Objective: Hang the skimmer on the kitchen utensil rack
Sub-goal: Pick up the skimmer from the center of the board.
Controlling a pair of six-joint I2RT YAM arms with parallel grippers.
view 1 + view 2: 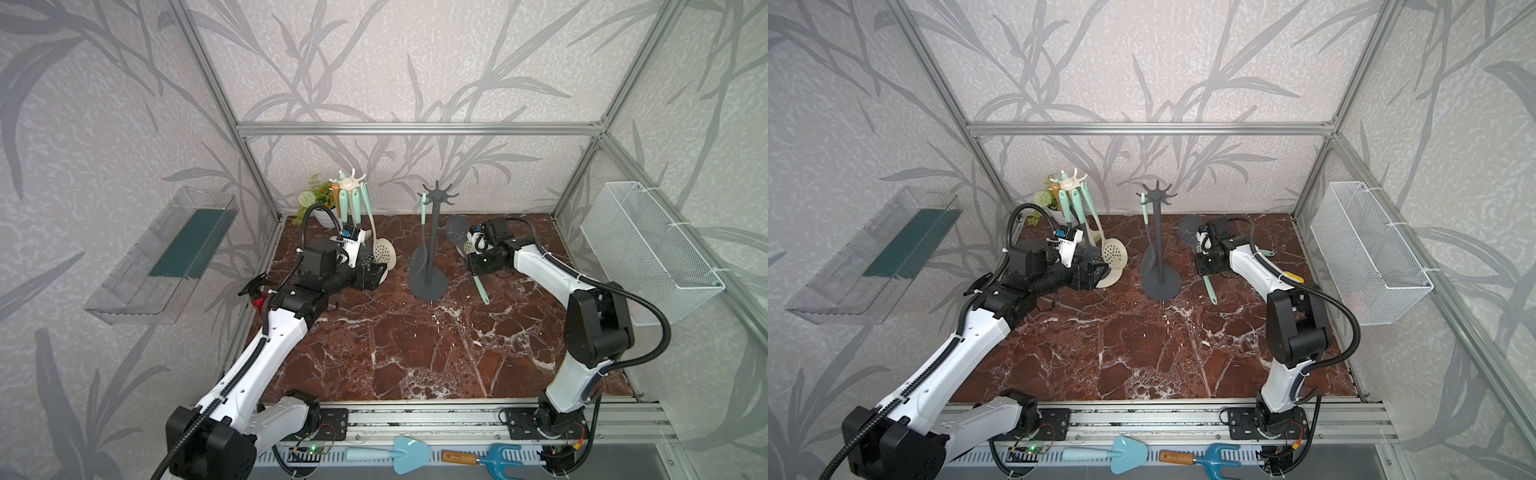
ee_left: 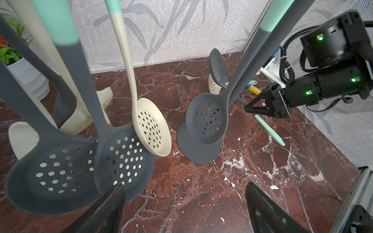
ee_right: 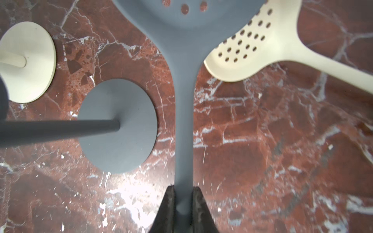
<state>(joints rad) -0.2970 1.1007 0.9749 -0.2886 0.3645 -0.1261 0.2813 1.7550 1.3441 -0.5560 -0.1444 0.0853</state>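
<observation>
My right gripper (image 3: 183, 188) is shut on the grey shaft of a grey skimmer (image 3: 184, 121). In both top views this skimmer (image 1: 457, 228) (image 1: 1190, 228) tilts, perforated head up, teal handle end sloping down toward the table. The gripper (image 1: 473, 259) sits right of the dark grey utensil rack (image 1: 432, 232) (image 1: 1158, 241), where another grey skimmer (image 2: 205, 119) hangs. My left gripper (image 2: 184, 187) is open and holds nothing. It is raised beside the cream rack (image 1: 347, 183), among its hanging utensils.
A cream skimmer (image 3: 252, 46) lies on the table under the right arm. A potted plant (image 1: 320, 208) stands at the back left. A wire basket (image 1: 648, 249) hangs on the right wall, a clear bin (image 1: 166, 253) on the left. Garden tools (image 1: 395, 455) lie by the front rail.
</observation>
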